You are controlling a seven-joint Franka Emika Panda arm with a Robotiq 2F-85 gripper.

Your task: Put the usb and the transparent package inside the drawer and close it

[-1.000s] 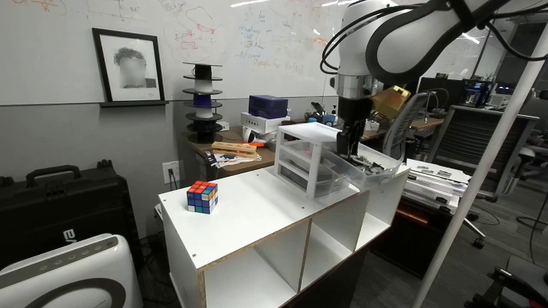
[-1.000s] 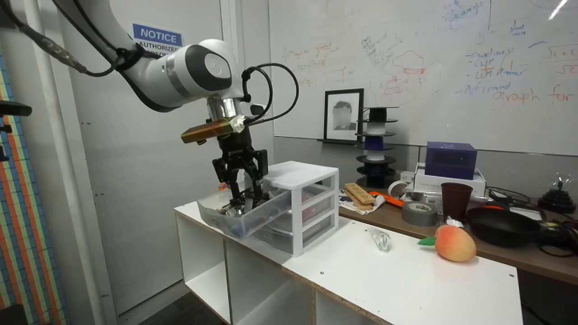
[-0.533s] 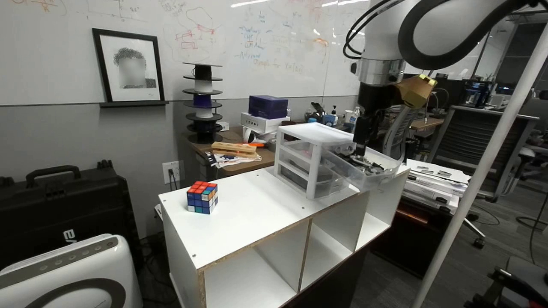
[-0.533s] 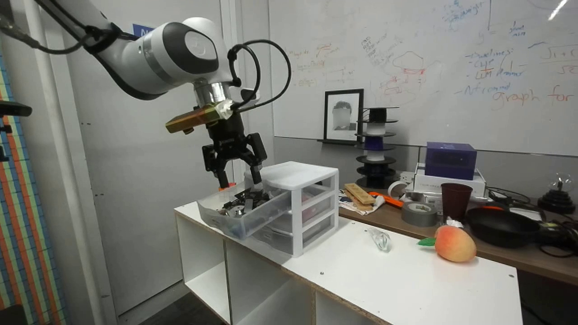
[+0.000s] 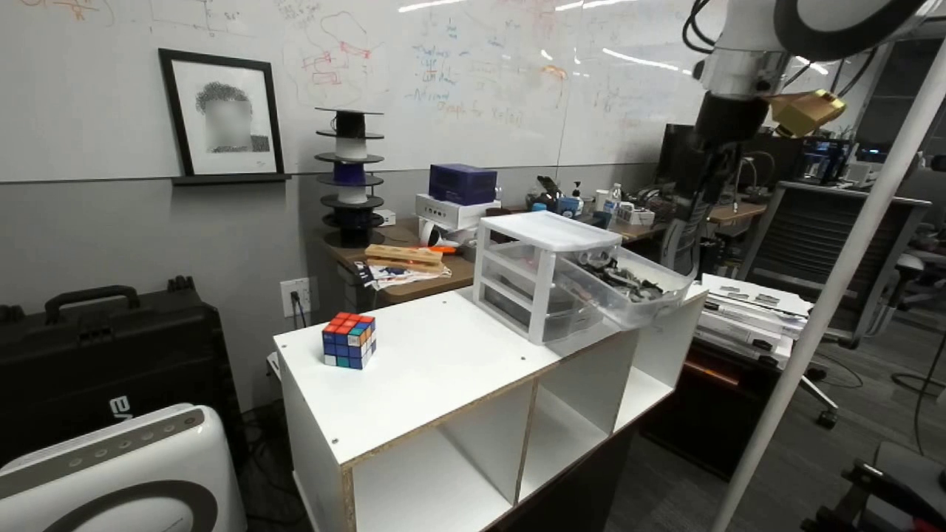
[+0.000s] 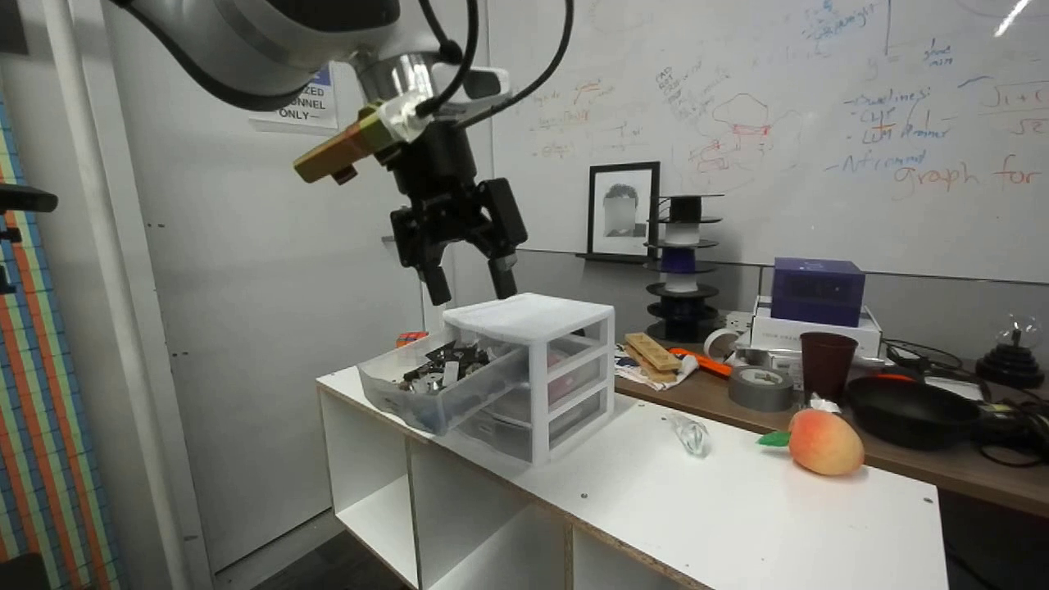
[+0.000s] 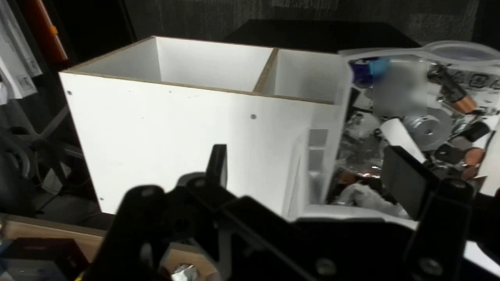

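Note:
The transparent package (image 6: 692,436) lies on the white cabinet top beside the drawer unit in an exterior view. The translucent top drawer (image 6: 410,403) of the white three-drawer unit is pulled out and full of small mixed parts; it shows in an exterior view (image 5: 650,316) and at the right of the wrist view (image 7: 334,156). I cannot pick out the usb among these parts. My gripper (image 6: 471,291) is open with nothing between its fingers, above the unit and apart from it. It also shows in an exterior view (image 5: 691,210) and in the wrist view (image 7: 308,168).
A peach (image 6: 826,442) lies on the cabinet top past the package. A Rubik's cube (image 5: 349,340) sits at the cabinet's far end. A desk (image 6: 750,418) with tape, a cup and a pan stands behind. A white pole (image 5: 820,332) rises near the arm.
The gripper has risen out of the drawer, where its fingers were down among the parts, and its fingers look wider apart. It is now higher and tilted. The drawer and package have not moved.

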